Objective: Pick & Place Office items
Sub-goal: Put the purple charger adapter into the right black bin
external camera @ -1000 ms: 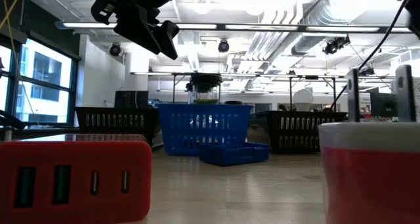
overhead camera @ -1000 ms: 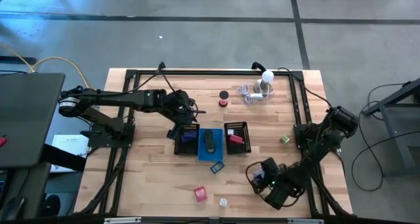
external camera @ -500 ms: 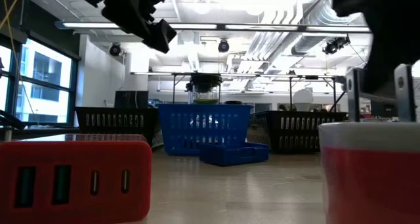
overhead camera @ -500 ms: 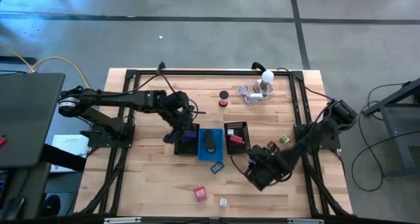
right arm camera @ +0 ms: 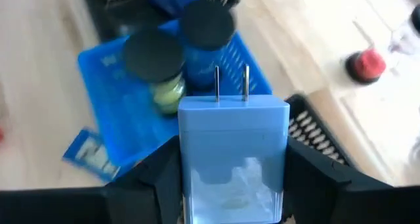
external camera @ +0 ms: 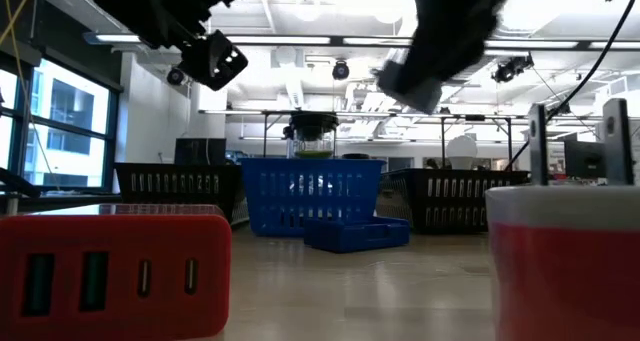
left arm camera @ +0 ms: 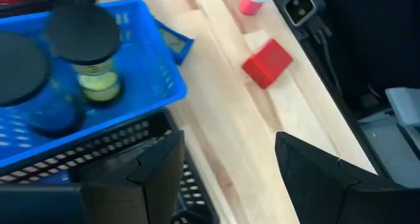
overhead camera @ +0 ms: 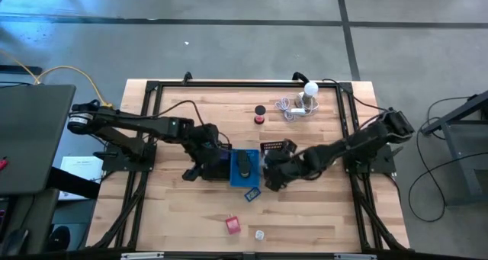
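While blue tray point(right arm camera: 118, 112) holds jars point(right arm camera: 157, 69), charger point(right arm camera: 231, 152) gripped

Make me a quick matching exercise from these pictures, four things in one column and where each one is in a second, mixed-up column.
Things:
1. blue plug adapter
2. red charger block
3. white bulb
4. black-capped jars

Places:
A. far edge of the table, by a coiled cable
B. inside the blue tray
C. held in the right claw
D. bare wood near the table's front edge

Pairs: 1-C, 2-D, 3-A, 4-B
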Available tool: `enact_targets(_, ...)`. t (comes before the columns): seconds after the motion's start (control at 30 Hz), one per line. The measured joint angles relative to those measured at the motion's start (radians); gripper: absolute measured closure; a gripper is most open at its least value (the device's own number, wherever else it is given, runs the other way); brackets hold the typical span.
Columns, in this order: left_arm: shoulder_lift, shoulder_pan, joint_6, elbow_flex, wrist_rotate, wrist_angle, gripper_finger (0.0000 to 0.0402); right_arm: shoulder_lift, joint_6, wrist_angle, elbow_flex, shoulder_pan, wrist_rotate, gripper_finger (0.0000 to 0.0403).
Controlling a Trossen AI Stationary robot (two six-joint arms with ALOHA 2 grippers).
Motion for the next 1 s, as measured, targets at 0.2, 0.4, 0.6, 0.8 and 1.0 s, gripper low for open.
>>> enact_targets(0.2,0.0,-0.07,-0.028,0.0,-0.002,0.0,0.0169,0.0,-0.023,-0.09,0.0,-0.067,-0.007,0.0206)
enact_targets(0.4,0.0,-0.114,-0.062,0.0,-0.075,0.004,0.0169,0.006,-0.054,-0.17,0.0,-0.131,-0.021,0.0206)
enact_targets(0.6,0.0,-0.118,-0.063,0.0,-0.11,0.017,0.0169,0.006,-0.075,-0.206,-0.001,-0.172,-0.026,0.0206)
enact_targets(0.8,0.0,-0.118,-0.03,0.0,-0.111,0.016,0.0169,0.006,-0.101,-0.143,-0.074,-0.207,-0.075,0.0206)
enact_targets(1.0,0.0,-0.114,-0.001,0.0,-0.11,0.013,0.0169,0.006,-0.149,-0.03,-0.129,-0.211,-0.104,0.0206)
